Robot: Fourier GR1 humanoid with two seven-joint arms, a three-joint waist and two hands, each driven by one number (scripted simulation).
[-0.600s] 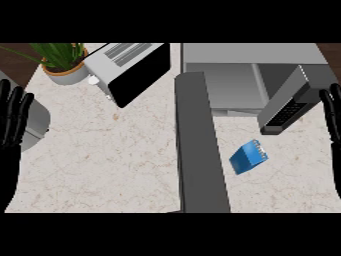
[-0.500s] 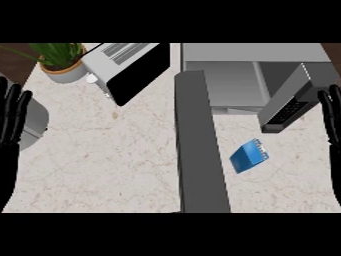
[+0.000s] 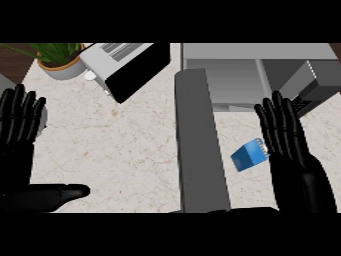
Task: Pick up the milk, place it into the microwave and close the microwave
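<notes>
Hovering right hand (image 3: 287, 145) flat over counter (image 3: 121, 145), fingers straight, nothing held, just right of blue milk carton (image 3: 249, 154). Carton lying tilted on counter, beside open microwave door (image 3: 199, 145), in front of microwave (image 3: 261, 75). Left hand (image 3: 10, 135) open at left edge, empty. Toaster (image 3: 121, 65) and plant (image 3: 58, 57) at rear left.

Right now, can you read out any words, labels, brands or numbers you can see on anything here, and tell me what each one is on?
No text can be read anywhere.
Milk: the blue carton has pale marks along its upper edge, too small to read.
Microwave: no legible label or digits.
Toaster: no legible marks.
Plant pot: plain.
</notes>
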